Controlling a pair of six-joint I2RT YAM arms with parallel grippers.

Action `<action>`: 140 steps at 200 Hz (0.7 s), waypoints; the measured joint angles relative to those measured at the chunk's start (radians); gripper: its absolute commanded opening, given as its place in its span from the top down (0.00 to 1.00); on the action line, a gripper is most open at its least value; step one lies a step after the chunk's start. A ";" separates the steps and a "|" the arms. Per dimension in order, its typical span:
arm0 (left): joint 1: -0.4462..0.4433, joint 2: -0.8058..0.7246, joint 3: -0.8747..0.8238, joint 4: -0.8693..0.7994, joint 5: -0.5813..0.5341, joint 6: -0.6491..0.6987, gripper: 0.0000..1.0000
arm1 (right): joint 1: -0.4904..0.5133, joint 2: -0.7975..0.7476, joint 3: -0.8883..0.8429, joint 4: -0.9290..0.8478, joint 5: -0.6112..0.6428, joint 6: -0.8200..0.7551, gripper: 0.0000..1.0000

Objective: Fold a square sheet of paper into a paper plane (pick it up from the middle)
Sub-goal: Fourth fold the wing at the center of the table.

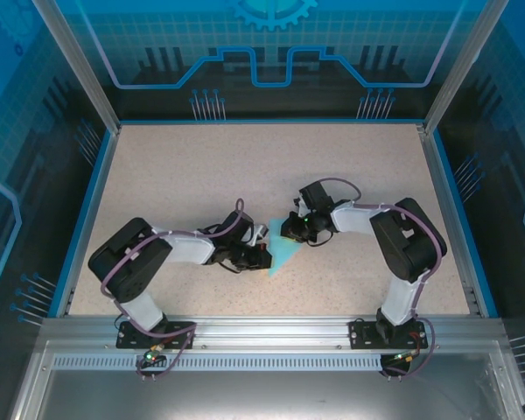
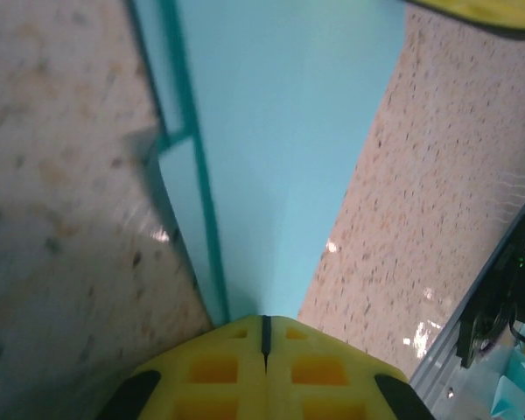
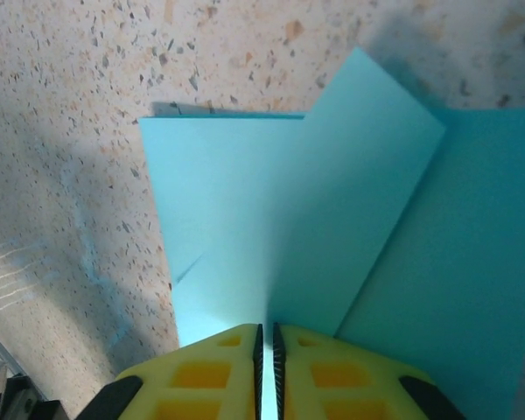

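Observation:
The square sheet of paper [image 1: 283, 255], light blue, lies mid-table folded into a pointed wedge with layered flaps [image 3: 245, 219]. My left gripper [image 1: 261, 256] sits at its left side. In the left wrist view the yellow jaws [image 2: 265, 328] are closed tight, and the paper [image 2: 280, 131] narrows to a point right at their tips; whether they pinch it is not visible. My right gripper [image 1: 290, 229] is at the paper's upper edge. Its jaws [image 3: 267, 337] stand a hair apart with a raised blue crease running into the slit.
The speckled beige table [image 1: 201, 175] is bounded by a blue frame with dark, blue-patterned walls [image 1: 101, 175]. An aluminium rail [image 1: 271, 328] carrying both arm bases runs along the near edge, also visible as a rail [image 2: 490, 306] in the left wrist view.

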 measured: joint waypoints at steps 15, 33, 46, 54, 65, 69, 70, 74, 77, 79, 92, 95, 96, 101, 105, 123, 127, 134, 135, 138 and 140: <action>0.014 -0.037 0.033 -0.070 -0.004 0.011 0.95 | 0.000 -0.039 0.000 -0.027 0.008 -0.007 0.79; 0.053 -0.050 0.096 -0.110 -0.004 0.026 0.94 | -0.002 -0.122 -0.006 -0.054 0.031 -0.018 0.74; 0.082 -0.042 0.153 -0.132 -0.003 0.039 0.94 | -0.010 -0.186 -0.018 -0.071 0.043 -0.020 0.73; 0.095 -0.029 0.192 -0.145 -0.001 0.049 0.94 | -0.018 -0.220 -0.032 -0.071 0.047 -0.021 0.71; 0.104 -0.004 0.236 -0.150 0.005 0.058 0.93 | -0.036 -0.255 -0.061 -0.070 0.051 -0.014 0.67; 0.105 0.005 0.250 -0.151 0.008 0.062 0.93 | -0.041 -0.261 -0.072 -0.071 0.051 -0.014 0.65; 0.104 0.007 0.252 -0.151 0.008 0.064 0.93 | -0.042 -0.263 -0.074 -0.071 0.052 -0.012 0.65; 0.104 0.016 0.263 -0.154 0.011 0.065 0.93 | -0.048 -0.267 -0.088 -0.071 0.054 -0.014 0.64; 0.104 0.021 0.269 -0.156 0.011 0.071 0.93 | -0.050 -0.269 -0.095 -0.072 0.054 -0.007 0.63; 0.104 0.025 0.273 -0.158 0.011 0.072 0.93 | -0.051 -0.269 -0.101 -0.072 0.054 -0.007 0.63; 0.104 0.043 0.285 -0.177 0.011 0.080 0.93 | -0.055 -0.269 -0.136 -0.079 0.058 0.002 0.61; 0.104 0.046 0.286 -0.182 0.011 0.082 0.92 | -0.055 -0.269 -0.144 -0.081 0.058 0.002 0.61; 0.104 0.047 0.286 -0.182 0.011 0.083 0.92 | -0.055 -0.269 -0.146 -0.082 0.058 0.003 0.61; 0.104 0.049 0.285 -0.191 0.011 0.084 0.91 | -0.055 -0.269 -0.157 -0.084 0.059 0.006 0.61; 0.104 0.050 0.285 -0.198 0.010 0.089 0.90 | -0.055 -0.268 -0.164 -0.086 0.059 0.008 0.61; 0.104 0.050 0.284 -0.216 0.008 0.100 0.90 | -0.055 -0.265 -0.187 -0.086 0.061 0.014 0.60; 0.104 0.049 0.284 -0.217 0.008 0.101 0.90 | -0.055 -0.265 -0.190 -0.085 0.061 0.017 0.60; 0.104 0.049 0.284 -0.221 0.008 0.101 0.90 | -0.055 -0.264 -0.193 -0.086 0.061 0.018 0.60; 0.104 0.049 0.284 -0.221 0.008 0.101 0.90 | -0.055 -0.264 -0.193 -0.086 0.061 0.018 0.60; 0.104 0.049 0.284 -0.222 0.009 0.101 0.90 | -0.055 -0.263 -0.194 -0.085 0.061 0.019 0.60; 0.104 0.049 0.284 -0.224 0.010 0.101 0.90 | -0.055 -0.262 -0.194 -0.085 0.061 0.020 0.60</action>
